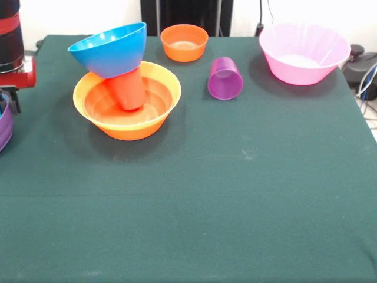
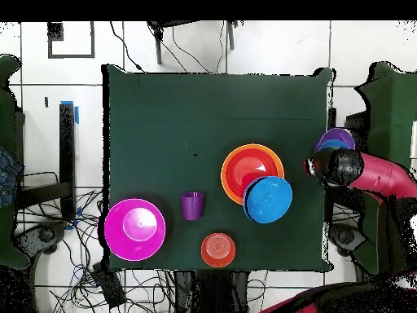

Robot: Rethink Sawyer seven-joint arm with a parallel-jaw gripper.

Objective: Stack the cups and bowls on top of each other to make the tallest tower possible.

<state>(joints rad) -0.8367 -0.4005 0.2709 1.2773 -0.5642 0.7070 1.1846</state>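
**Tilted blue bowl tops a short stack at the table's edge**

The tower (image 1: 126, 100) stands on the green table (image 1: 235, 206): a large orange bowl (image 1: 94, 112) as base, a red-orange shallow bowl (image 1: 141, 109) nested inside it, a red cup (image 1: 128, 89) mouth up in the middle, and a blue bowl (image 1: 111, 49) perched on the cup, tipped to one side. From above, the blue bowl overhangs the orange rim on the robot's side.

Near the stack, a purple cup (image 1: 225, 78) lies on its side, mouth toward the front camera. Behind it sits a small orange bowl (image 1: 184, 42), upright. A big pink bowl (image 1: 304, 53) stands well apart, near the table's far corner.

The arm (image 1: 12, 41) shows at the front view's edge, over a purple bowl (image 1: 5, 127) at the table's side. The overhead view shows that bowl just off the cloth's edge, with the arm's end above it; the claw is all but closed.

The cloth is dark green and bare elsewhere. Overhead, white floor tiles (image 2: 277, 45) and tangled cables (image 2: 89, 269) surround the table.
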